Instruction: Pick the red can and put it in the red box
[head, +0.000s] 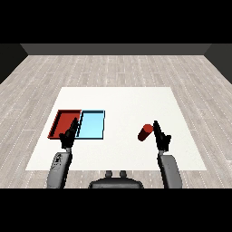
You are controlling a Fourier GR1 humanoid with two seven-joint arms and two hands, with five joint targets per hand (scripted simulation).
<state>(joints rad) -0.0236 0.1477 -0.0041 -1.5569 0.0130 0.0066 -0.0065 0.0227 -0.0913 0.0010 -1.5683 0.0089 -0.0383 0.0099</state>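
Black fingers of the right hand point(161, 138) stand straight and close together, pointing away across the white table point(136, 99), and they hold nothing. That hand sits just beside the red can point(145, 132), on the side nearer the table's right edge; from where I stand I cannot tell whether a fingertip touches the can or stops just short of it. The can stands upright rather than tipped over, its body appearing to slant with the top end turned toward the far right, and it shows a bright red top end with a darker side. It rests on the right half of the table, closer to the near edge than the far one, and well apart from both trays. The left hand point(68, 136) hovers near the table's left side with its fingers relaxed and extended, gripping nothing; it hangs over the near edge of the red tray point(61, 118), close to where that tray meets the light blue tray point(93, 127). The two trays lie side by side toward the left edge of the table, touching along their long sides, the red one outermost.
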